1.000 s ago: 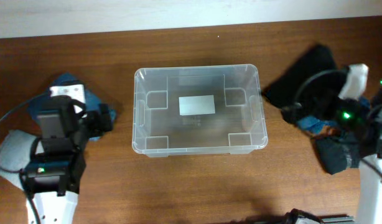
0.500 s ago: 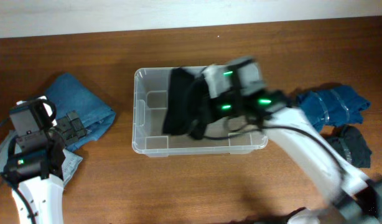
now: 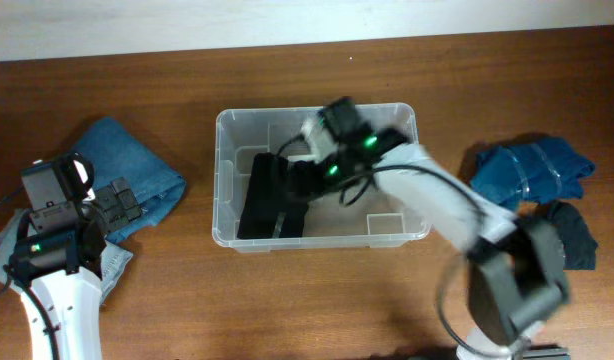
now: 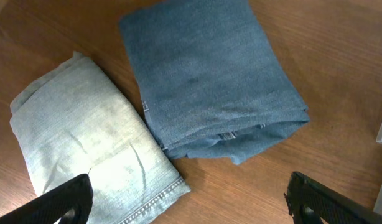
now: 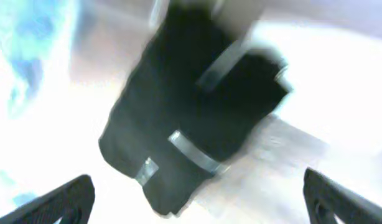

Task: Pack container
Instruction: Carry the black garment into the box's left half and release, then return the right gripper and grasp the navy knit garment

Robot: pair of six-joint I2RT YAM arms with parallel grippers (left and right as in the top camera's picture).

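The container [image 3: 223, 128], a clear plastic bin, stands mid-table. A folded black garment [image 3: 262, 205] lies in its left half, blurred in the right wrist view as the black garment [image 5: 191, 118]. My right gripper [image 3: 305, 180] hovers inside the bin just above that garment, open and holding nothing; the right gripper [image 5: 197, 199] shows wide-spread fingers. My left gripper [image 3: 112, 205] hangs open at the table's left beside folded blue jeans [image 3: 127, 160]. From the left wrist, the left gripper [image 4: 194, 202] is over the edge of the pale grey-blue jeans beside the blue jeans [image 4: 209, 81].
Pale grey-blue folded jeans [image 4: 85, 143] lie beside the blue pair, partly under my left arm. Right of the bin sit a crumpled blue garment [image 3: 532, 170] and a dark grey one [image 3: 572, 235]. My right arm spans the bin's right rim.
My right arm carried the black garment from the right pile into the bin, lowered it and opened its jaws off it. The left arm drew back slightly.
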